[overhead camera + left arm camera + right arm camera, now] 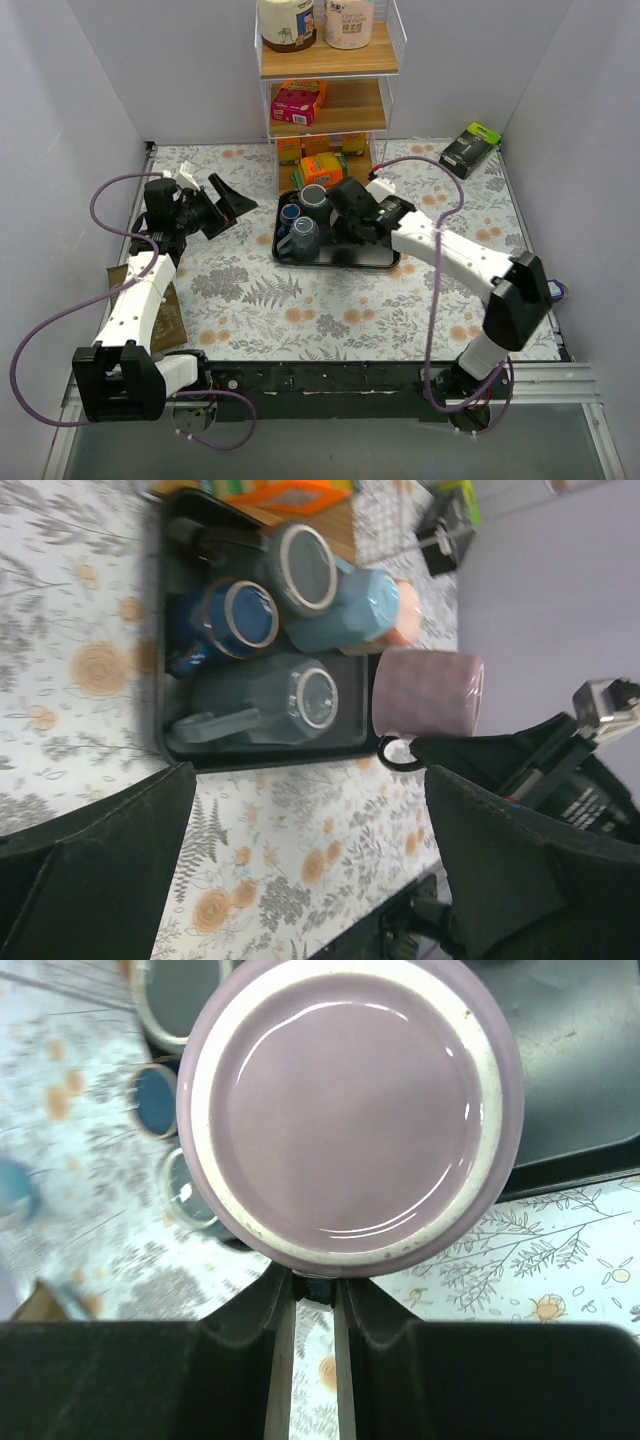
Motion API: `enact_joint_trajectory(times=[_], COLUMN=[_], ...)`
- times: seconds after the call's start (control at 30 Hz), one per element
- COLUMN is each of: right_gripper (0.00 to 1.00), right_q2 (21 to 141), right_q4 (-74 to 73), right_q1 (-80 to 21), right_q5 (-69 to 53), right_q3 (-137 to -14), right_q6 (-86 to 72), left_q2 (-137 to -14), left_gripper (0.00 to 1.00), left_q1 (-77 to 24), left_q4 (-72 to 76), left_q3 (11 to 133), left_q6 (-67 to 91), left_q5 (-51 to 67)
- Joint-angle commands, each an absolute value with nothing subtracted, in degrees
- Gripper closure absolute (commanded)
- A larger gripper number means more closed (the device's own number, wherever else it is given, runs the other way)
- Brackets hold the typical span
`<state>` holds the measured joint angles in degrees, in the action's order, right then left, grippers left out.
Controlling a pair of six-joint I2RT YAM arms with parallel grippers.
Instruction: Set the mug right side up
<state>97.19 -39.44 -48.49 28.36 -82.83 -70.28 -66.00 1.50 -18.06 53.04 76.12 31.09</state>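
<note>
Jaws of right gripper (312, 1285) clamp purple mug (345, 1110) over crowded tray (585, 1060); left gripper (310, 775) gapes

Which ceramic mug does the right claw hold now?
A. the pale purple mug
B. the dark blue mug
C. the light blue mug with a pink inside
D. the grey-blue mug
A: the right claw is shut on the handle of the pale purple ceramic mug.
</note>
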Motion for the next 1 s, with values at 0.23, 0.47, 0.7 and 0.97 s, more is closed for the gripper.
enact_joint_trajectory(times=[0.23, 0.47, 0.7, 0.97], right_gripper=[0.99, 0.99, 0.99, 0.99], right_q2=[73.48, 67.60, 64.86, 63.02], right_q4=[-22.24, -16.62, -10.55, -5.54], right_q1=[-47.38, -45.88, -44.47, -43.95], right_q5=[21.89, 13.46, 5.72, 0.88], right_q3=[-81.73, -84.02, -84.20, -82.27], right_q6=[-52.48, -47.46, -45.70, -45.44], left_q2=[-66.09, -71.88, -76.02, -81.29], left_gripper=[0.02, 0.02, 0.02, 0.06], left_q1=[-13.44, -20.03, -26.09, -27.95], left_q4=[11.74, 38.02, 45.70, 61.31], left_q3=[48.52, 50.35, 53.26, 54.14], left_q6=[90.67, 106.94, 113.02, 124.70], left_q5=[52.82, 52.30, 47.03, 43.95])
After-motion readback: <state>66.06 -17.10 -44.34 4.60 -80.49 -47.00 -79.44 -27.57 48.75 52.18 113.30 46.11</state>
